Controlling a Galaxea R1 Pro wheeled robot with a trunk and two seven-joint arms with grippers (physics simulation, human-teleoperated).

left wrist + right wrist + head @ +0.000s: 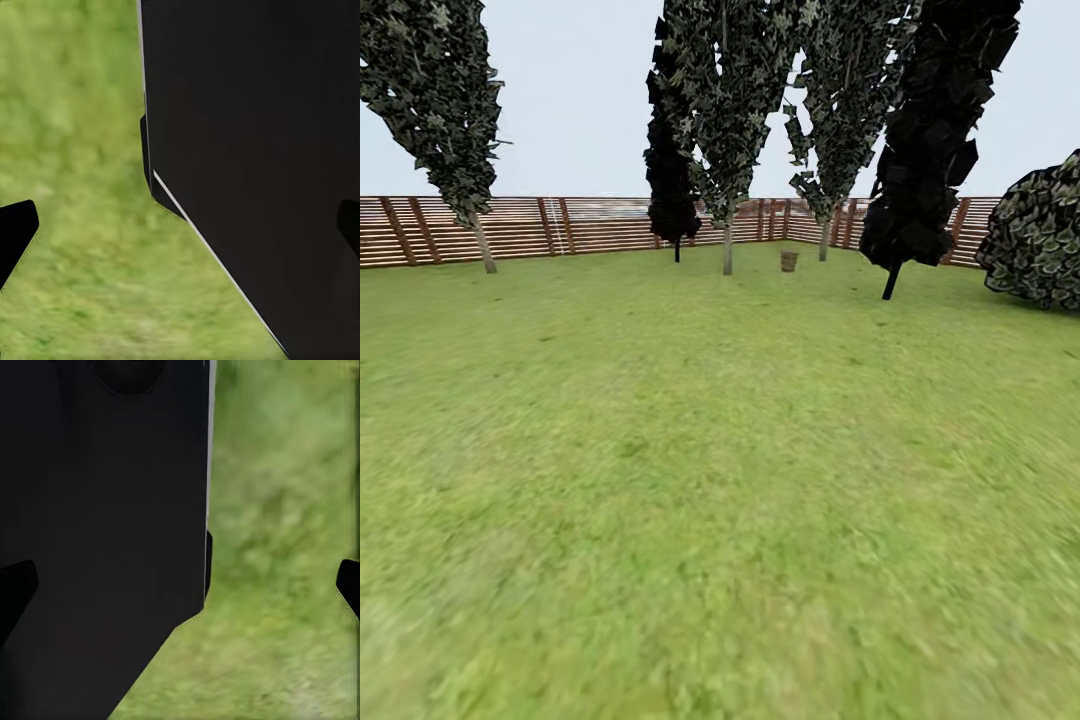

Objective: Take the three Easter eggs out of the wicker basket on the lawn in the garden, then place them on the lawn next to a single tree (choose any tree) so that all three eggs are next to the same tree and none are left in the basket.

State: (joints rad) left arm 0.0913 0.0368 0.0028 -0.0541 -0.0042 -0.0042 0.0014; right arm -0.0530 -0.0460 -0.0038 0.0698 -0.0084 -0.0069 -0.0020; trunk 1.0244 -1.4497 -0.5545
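- Well, the wicker basket (789,261) sat far off from me — a small brown thing at the back of the lawn (690,480), close to the wooden fence (590,224).
- It stood straight up on the grass, between two pale trunks: the tree (727,245) on its left and another pale-trunked tree (824,240) on its right.
- I could not see the three Easter eggs from so far away, so I guessed they were down inside it.
- It lay ahead of me and a little toward my right side, so I judged my right arm would be the nearer one once I rolled up close.
- My left claw (180,225) hung down by my dark body (255,150), over the grass. Its two tips were set wide apart at the edges of the wrist view, and it held nothing.
- My right claw (180,585) was the same — tips spread wide, nothing between them, hanging by my body (97,525) with grass beside it.
- Both claws were well away from the basket, so the next thing I needed was to drive across the grass, not to reach.
- A black tree (925,150) stood off to the right of the way ahead, and I thought I should keep left of it.
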